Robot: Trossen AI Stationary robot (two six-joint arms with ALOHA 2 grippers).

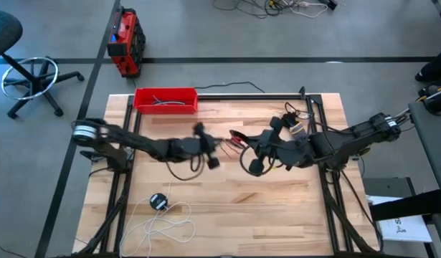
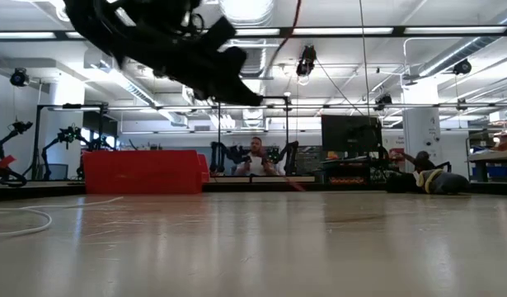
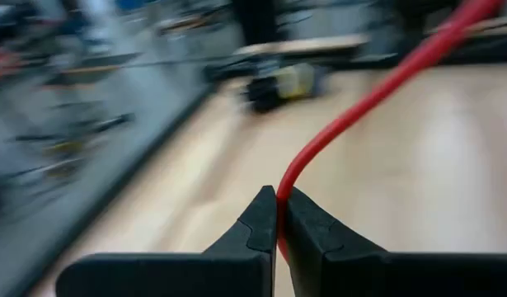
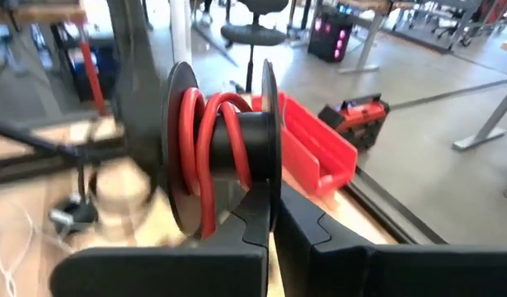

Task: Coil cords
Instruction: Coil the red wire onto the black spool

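White cord [image 1: 166,222] lies loose on the desk [image 1: 277,208], well in front of the red tray [image 1: 166,99]. Left gripper [image 1: 213,148], right of the tray, jaws clenched on the red cord [image 3: 360,107]. Right gripper [image 1: 257,163], further right, jaws clamp a black spool [image 4: 224,148] wound with red cord.

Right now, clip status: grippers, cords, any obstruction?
Left gripper shut on red cord, mid-table. Right gripper shut on black spool, red cord partly wound. White cord loose at the near edge. Only the red cord between the grippers.
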